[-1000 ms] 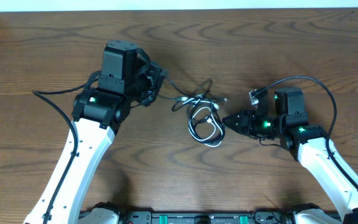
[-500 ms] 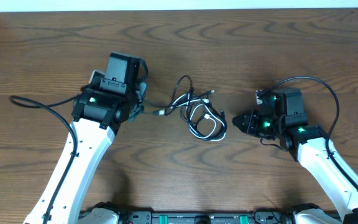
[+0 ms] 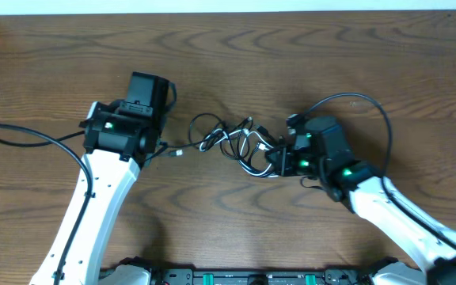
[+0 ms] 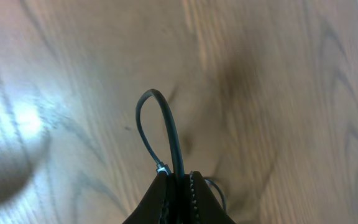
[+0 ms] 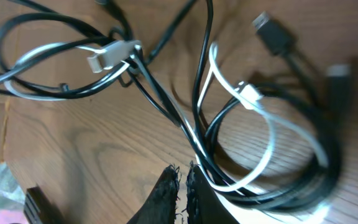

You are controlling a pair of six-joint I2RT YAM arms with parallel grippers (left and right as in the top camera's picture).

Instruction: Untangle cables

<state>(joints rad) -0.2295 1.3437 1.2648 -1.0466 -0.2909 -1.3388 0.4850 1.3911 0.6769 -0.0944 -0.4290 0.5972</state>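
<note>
The cables (image 3: 236, 146) lie in a loose knot at the centre of the tabletop (image 3: 228, 63). At its nine o'clock the left fingers (image 4: 188, 186) are clenched on one black strand (image 4: 166, 130). At its four o'clock the right fingers (image 5: 185, 186) are pressed together among the loops; it is not clear to me whether they pinch anything. I judge the step to be pulling the knot apart. Next, the arms should draw slowly outward, toward nine and three o'clock.

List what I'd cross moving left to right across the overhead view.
left hand → black cable stretched from it → tangled cables → right hand
</note>
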